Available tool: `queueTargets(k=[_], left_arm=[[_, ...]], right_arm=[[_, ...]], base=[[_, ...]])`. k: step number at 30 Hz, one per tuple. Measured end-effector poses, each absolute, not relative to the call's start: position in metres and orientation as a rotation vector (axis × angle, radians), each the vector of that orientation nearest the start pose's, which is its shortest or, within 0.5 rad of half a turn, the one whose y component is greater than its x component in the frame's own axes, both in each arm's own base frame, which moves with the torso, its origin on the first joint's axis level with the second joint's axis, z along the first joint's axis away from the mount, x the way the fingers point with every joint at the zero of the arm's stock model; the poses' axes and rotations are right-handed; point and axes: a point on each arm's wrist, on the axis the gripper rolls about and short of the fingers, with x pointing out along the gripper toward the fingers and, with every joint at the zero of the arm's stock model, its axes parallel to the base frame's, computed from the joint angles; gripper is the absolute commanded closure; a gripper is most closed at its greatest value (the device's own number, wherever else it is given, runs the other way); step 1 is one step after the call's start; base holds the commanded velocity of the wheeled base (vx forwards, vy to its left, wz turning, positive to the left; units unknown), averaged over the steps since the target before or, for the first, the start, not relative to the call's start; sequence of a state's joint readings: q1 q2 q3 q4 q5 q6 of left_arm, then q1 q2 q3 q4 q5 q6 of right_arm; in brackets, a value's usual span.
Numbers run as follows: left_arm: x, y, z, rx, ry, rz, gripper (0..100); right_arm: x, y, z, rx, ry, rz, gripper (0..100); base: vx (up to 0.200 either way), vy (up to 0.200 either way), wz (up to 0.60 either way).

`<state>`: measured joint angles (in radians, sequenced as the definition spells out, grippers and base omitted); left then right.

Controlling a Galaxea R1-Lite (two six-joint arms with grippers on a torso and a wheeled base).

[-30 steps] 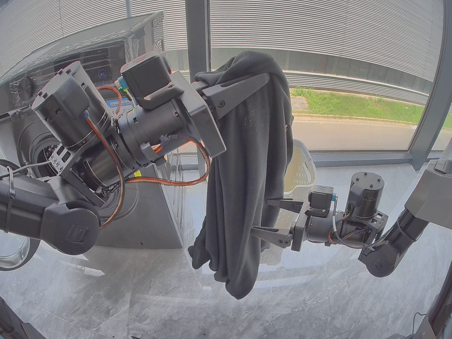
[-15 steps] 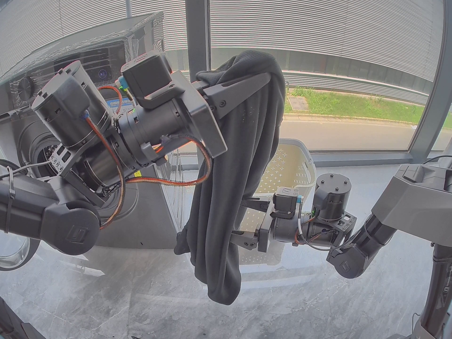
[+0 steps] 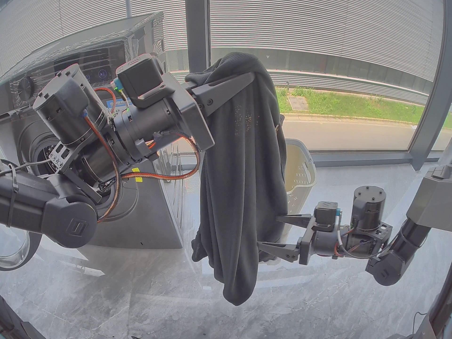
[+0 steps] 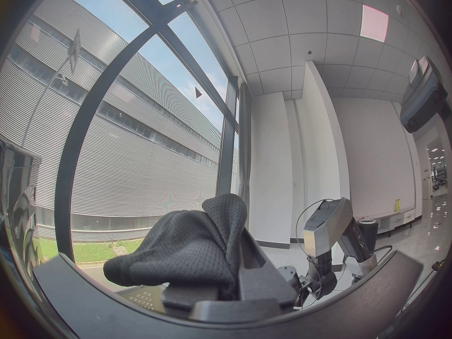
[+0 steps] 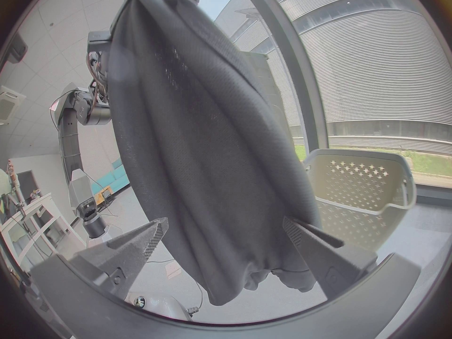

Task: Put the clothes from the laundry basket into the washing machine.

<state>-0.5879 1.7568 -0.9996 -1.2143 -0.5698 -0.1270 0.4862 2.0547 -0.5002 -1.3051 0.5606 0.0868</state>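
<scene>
A dark grey garment (image 3: 240, 165) hangs in a long fold from my left gripper (image 3: 226, 78), which is shut on its top, high in front of the window. The bunched cloth (image 4: 188, 246) sits between that gripper's fingers. My right gripper (image 3: 282, 235) is lower and to the right, open, its fingers (image 5: 146, 241) on either side of the garment's lower part (image 5: 202, 156). The white laundry basket (image 3: 299, 175) stands behind the garment; its perforated wall (image 5: 367, 189) shows nothing inside from here. The washing machine (image 3: 146, 213) stands at the left, partly hidden by my left arm.
The machine's round drum opening (image 3: 42, 156) faces forward at the far left, with its door (image 3: 14, 255) swung open low down. A floor-to-ceiling window with a dark post (image 3: 197, 24) lies behind. Grey marble floor (image 3: 141, 297) stretches in front.
My right gripper pushed left into the garment, swinging it aside, then drew back to the right, still open. The left gripper, still holding the cloth, shifted slightly left.
</scene>
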Motion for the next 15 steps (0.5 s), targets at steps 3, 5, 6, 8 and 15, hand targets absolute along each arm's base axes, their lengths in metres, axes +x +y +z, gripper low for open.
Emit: queueTargets(k=[3, 5, 6, 8, 15], left_arm=[[0.262, -0.189, 0.273, -0.115, -0.409, -1.166, 100], [0.262, -0.189, 0.273, -0.115, -0.409, -1.166, 100], [0.261, -0.19, 0.273, -0.115, -0.407, -1.169, 100], [0.26, -0.19, 0.272, -0.115, -0.404, -1.172, 100], [0.264, -0.189, 0.269, -0.112, -0.395, -1.164, 100]], right_arm=[[0.266, 0.145, 0.074, 0.089, 0.301, 0.999, 0], [0.267, 0.142, 0.078, 0.089, 0.283, 0.989, 0], [0.269, 0.141, 0.082, 0.088, 0.264, 0.978, 0], [0.271, 0.138, 0.087, 0.087, 0.244, 0.961, 0], [0.261, 0.12, 0.094, 0.09, 0.24, 0.914, 0]], base=[[0.0, 0.0, 0.0], [0.0, 0.0, 0.0], [0.0, 0.0, 0.0], [0.0, 0.0, 0.0], [0.0, 0.0, 0.0]])
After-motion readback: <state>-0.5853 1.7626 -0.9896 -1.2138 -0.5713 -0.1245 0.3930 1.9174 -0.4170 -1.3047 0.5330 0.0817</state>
